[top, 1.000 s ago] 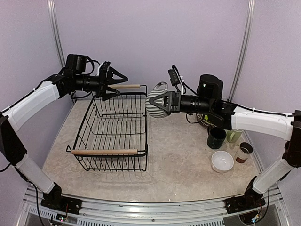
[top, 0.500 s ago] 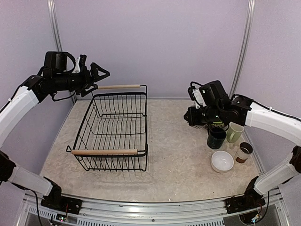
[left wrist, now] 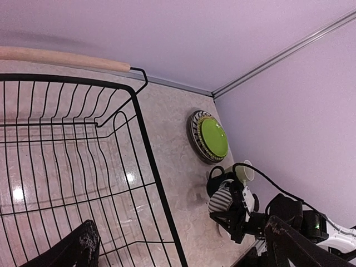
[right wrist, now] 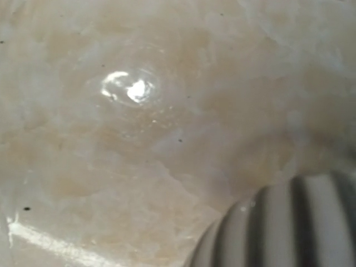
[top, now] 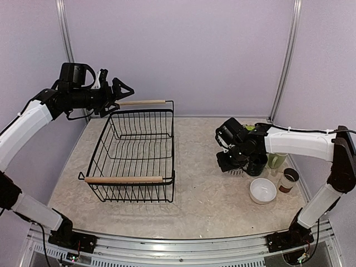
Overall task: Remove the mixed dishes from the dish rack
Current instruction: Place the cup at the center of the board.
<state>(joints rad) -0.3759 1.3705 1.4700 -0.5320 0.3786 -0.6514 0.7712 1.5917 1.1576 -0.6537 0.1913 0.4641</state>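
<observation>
Two pincers: left pincer (top: 123,92) spread apart above rack (top: 173,146) far corner; right pincer (top: 229,162) clamped on striped mug (left wrist: 221,199), low over table (top: 206,194).
Top view: striped mug hidden by arm.
Left wrist view: striped mug visible beside dark mug (left wrist: 216,179); green plate (left wrist: 213,137) beyond.

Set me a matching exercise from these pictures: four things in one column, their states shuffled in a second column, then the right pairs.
Things:
1. rack
2. green plate
3. striped mug
4. left tool

States:
a. lies on the striped plate
b. wide open, holding nothing
c. has no dishes in it
d. gripped by the right tool

Pairs: 1-c, 2-a, 3-d, 4-b.
</observation>
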